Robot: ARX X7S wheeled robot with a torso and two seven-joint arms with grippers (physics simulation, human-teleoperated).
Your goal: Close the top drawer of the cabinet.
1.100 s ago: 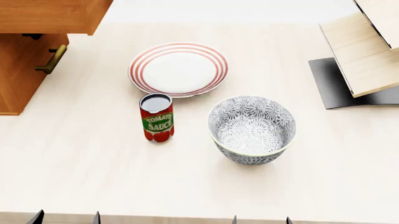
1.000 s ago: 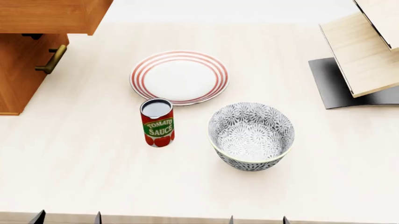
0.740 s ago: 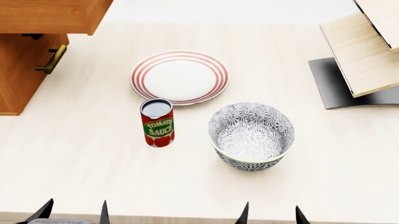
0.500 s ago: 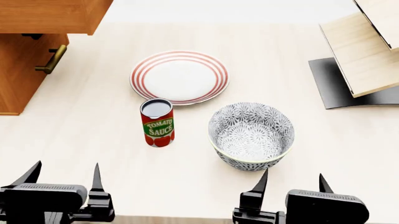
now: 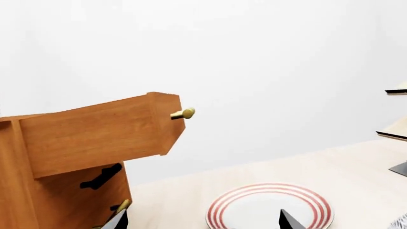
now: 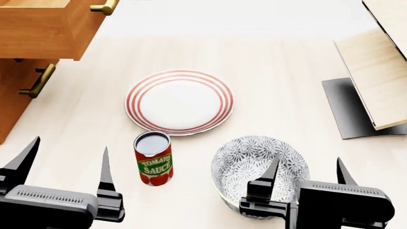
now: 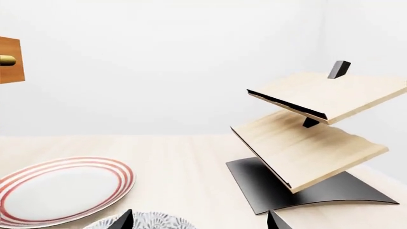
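Gaping top drawer (image 6: 45, 28), contents unseen

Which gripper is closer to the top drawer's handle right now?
Left. The left gripper sits below the top drawer on its side; the right gripper is across the table over the bowl.

1. One cabinet (image 6: 16, 102), orange-brown wood grain.
2. Three drawers showing: the top drawer (image 6: 45, 28), pulled out, and two lower drawer fronts (image 6: 25, 78) beneath it.
3. Three bar handles: the upper handle (image 6: 105, 7), the middle handle and the lower handle (image 6: 37, 81).
4. One plate (image 6: 179, 101) with red rings.
5. One tomato sauce can (image 6: 154, 158).
6. One patterned bowl (image 6: 245, 164).
7. One pale wooden rack (image 7: 311, 133) with two slanted shelves on one black base.
8. Two tools: the left tool (image 6: 64, 160) and the right tool (image 6: 307, 171), each with two pointed fingers.
9. One tabletop (image 6: 279, 95).
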